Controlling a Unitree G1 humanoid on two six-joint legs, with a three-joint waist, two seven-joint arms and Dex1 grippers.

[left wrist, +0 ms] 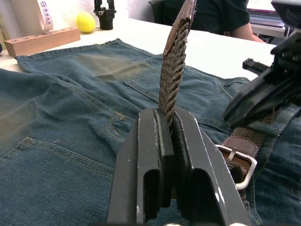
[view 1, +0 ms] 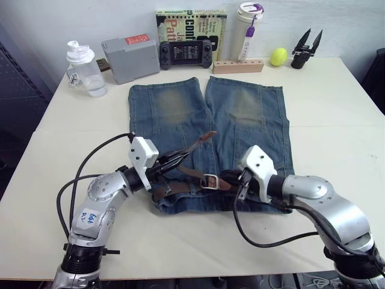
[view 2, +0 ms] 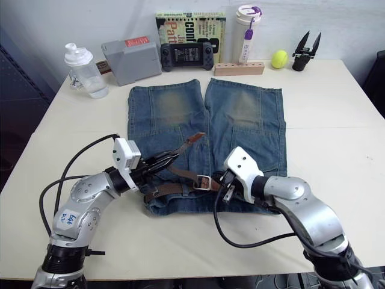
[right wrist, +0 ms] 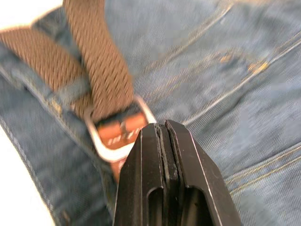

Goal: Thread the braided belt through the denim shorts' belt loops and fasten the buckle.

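Observation:
The denim shorts (view 1: 207, 120) lie flat on the table, waistband toward me. Along the waistband runs the brown braided belt (view 1: 180, 171), and it passes under a belt loop (right wrist: 70, 92). The silver buckle (view 1: 209, 180) lies mid-waistband with the strap running through it. My left gripper (view 1: 180, 158) is shut on the belt's free end, which rises tilted toward its leather tip (view 1: 207, 135); the strap stands between the fingers (left wrist: 155, 141). My right gripper (view 1: 231, 179) is shut, its tip (right wrist: 162, 127) just beside the buckle (right wrist: 117, 134), holding nothing that I can see.
Along the table's far edge stand a water bottle (view 1: 84, 69), a grey box (view 1: 129, 57), a game console (view 1: 184, 53), a book (view 1: 191, 24), a wooden block (view 1: 238, 65), a white tumbler (view 1: 248, 27), a yellow ball (view 1: 278, 56) and a black tool (view 1: 305, 51). A person (left wrist: 211, 14) sits beyond.

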